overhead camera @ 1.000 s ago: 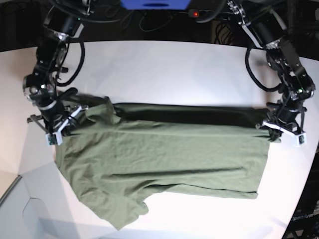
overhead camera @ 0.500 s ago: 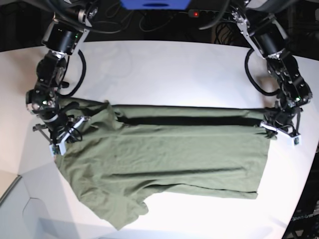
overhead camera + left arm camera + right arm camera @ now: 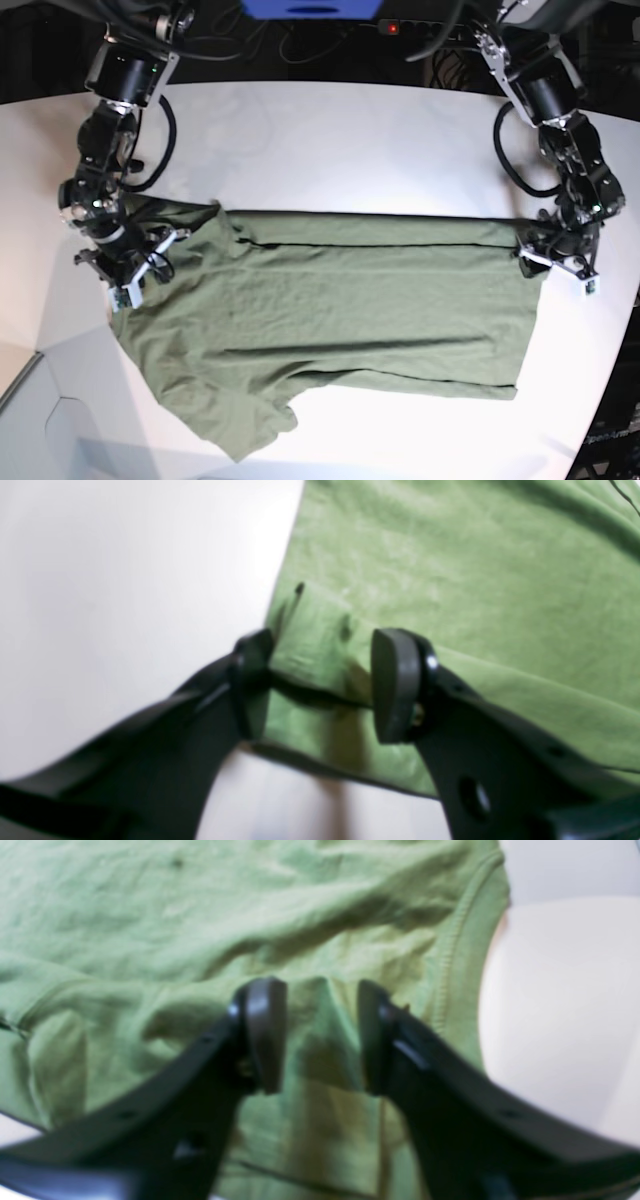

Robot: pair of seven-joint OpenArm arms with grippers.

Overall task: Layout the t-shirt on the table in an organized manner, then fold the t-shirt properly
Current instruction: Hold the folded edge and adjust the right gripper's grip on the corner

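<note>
Both claws released over t-shirt lying lengthwise across table.

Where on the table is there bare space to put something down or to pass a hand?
The widest bare strip of the table lies between the t-shirt and the far edge, between both arms. A smaller patch sits at the near edge, right of the lower sleeve. It is crowded at the shirt's two ends, where the right gripper and left gripper stand.
</note>
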